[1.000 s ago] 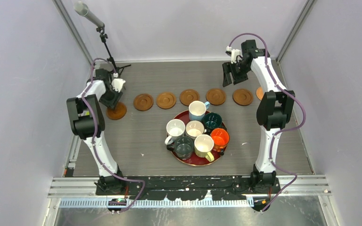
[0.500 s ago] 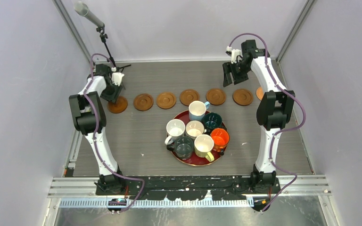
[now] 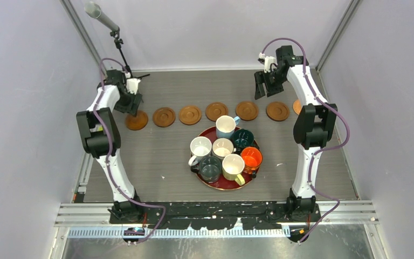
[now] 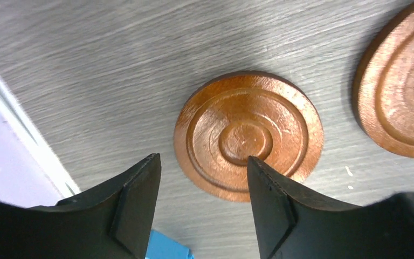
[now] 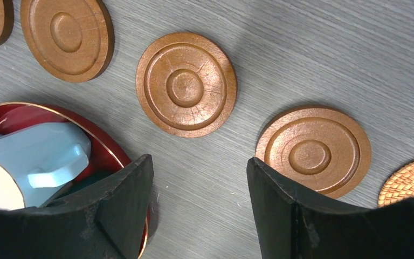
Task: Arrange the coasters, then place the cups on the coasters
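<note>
Several brown coasters lie in a row across the table. The leftmost coaster (image 3: 137,121) (image 4: 248,135) lies flat just beyond my left gripper (image 3: 131,106) (image 4: 202,159), which is open and holds nothing. Its neighbour (image 3: 164,116) (image 4: 399,91) lies to the right. My right gripper (image 3: 261,86) (image 5: 199,159) hangs open above the row's right part, over bare table between two coasters (image 5: 186,83) (image 5: 315,151). Several cups stand packed on the dark red tray (image 3: 207,132), among them light blue (image 3: 226,126) (image 5: 32,156), white (image 3: 200,147) and orange (image 3: 251,157).
A woven orange disc (image 5: 409,183) lies at the row's right end, half behind the right arm (image 3: 297,106). A microphone stand (image 3: 119,48) rises at the back left. The table's left edge (image 4: 16,129) runs close to the leftmost coaster. A blue object (image 4: 164,249) shows under the left fingers.
My left gripper carried the leftmost coaster a little farther back into line with the row, then opened and let it go. The right arm has not moved.
</note>
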Controlling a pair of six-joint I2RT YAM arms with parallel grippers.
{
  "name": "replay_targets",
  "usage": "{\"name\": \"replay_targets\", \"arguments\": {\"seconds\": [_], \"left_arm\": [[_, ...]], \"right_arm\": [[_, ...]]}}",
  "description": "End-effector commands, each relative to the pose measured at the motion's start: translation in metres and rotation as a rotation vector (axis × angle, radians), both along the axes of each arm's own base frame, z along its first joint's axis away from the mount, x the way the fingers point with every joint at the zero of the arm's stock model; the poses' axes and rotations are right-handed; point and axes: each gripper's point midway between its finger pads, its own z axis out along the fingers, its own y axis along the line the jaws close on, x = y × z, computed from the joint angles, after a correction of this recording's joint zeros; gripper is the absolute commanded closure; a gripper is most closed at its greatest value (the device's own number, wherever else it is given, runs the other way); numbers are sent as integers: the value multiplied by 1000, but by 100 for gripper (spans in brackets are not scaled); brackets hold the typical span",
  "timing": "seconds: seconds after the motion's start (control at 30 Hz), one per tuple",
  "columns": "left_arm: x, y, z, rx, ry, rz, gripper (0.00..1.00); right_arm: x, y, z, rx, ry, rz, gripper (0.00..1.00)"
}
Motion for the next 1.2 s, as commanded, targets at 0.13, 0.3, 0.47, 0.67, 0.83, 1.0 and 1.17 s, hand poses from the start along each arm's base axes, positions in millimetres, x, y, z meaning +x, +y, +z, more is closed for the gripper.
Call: {"name": "replay_targets", "arguments": {"seconds": [0.13,0.3,0.47,0.67,0.83,1.0,1.17], "left_arm": [[-23,-25,102,-67,-177,-52,30],[-63,-59,145,-179,-236,-115,26],[-125,-109,165,-266,-200,-286,25],[-195,-186,151,-311,-138,-474,25],[-217,-241,132,-349,-152,-521,26],[-237,-274,95,-336,-107,-537,27],[-237,-287,75,-319,-90,-510,32]], "right_arm": [[2,7,41,42,-118,56,31],[-14,13,49,72,-125,109,31],[-25,13,52,84,-118,88,31],[-35,3,59,44,-136,32,31],[-56,-5,62,19,-103,11,31],[-74,-13,62,-11,-102,-16,31],[-85,-16,64,-21,-115,-31,31]]}}
